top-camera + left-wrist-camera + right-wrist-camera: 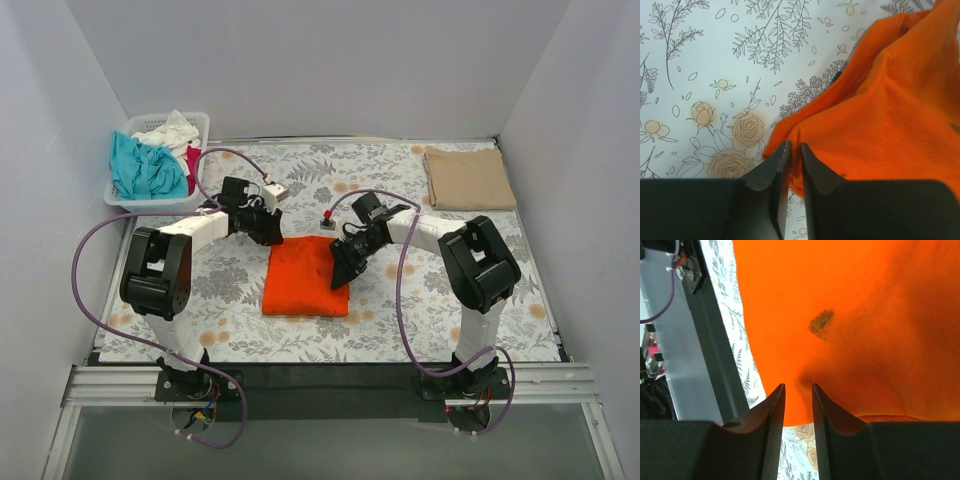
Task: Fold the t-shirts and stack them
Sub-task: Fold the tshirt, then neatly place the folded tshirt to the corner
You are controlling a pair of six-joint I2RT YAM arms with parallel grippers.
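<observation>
Orange shirt (305,280): folded into a rough rectangle and lying flat mid-table, between the two arms. It is bright and plain. The right wrist view shows one small dark mark (821,322) on the cloth.
Left gripper (272,236): low at the orange shirt's far left corner, reaching in from the left.
Left fingers (771,172): set nearly together with only a slit between them. The shirt's edge runs into that slit, so they are closing on the cloth near its corner.
Right gripper (343,270): low at the orange shirt's right edge, reaching in from the right.
Right fingers (832,412): close together, the thin gap at the tips filled with orange. The cloth puckers into a ridge just at the tips, and the fingers are closing on the shirt's edge.
Tan shirt (468,178): folded square and lying flat at the table's far right corner, well apart from the orange shirt and both grippers.
Basket (150,205): white and slatted, at the far left corner beside the wall.
Teal shirt (145,168): crumpled in the basket, filling its left and near part.
White shirt (170,132): crumpled at the basket's far side, heaped above the rim.
Red shirt (193,160): only a strip shows, at the basket's right side, touching the teal shirt.
Table (230,290): covered by a pale floral cloth with grey leaves and peach roses.
Cables (400,290): purple, one looping along each arm.
</observation>
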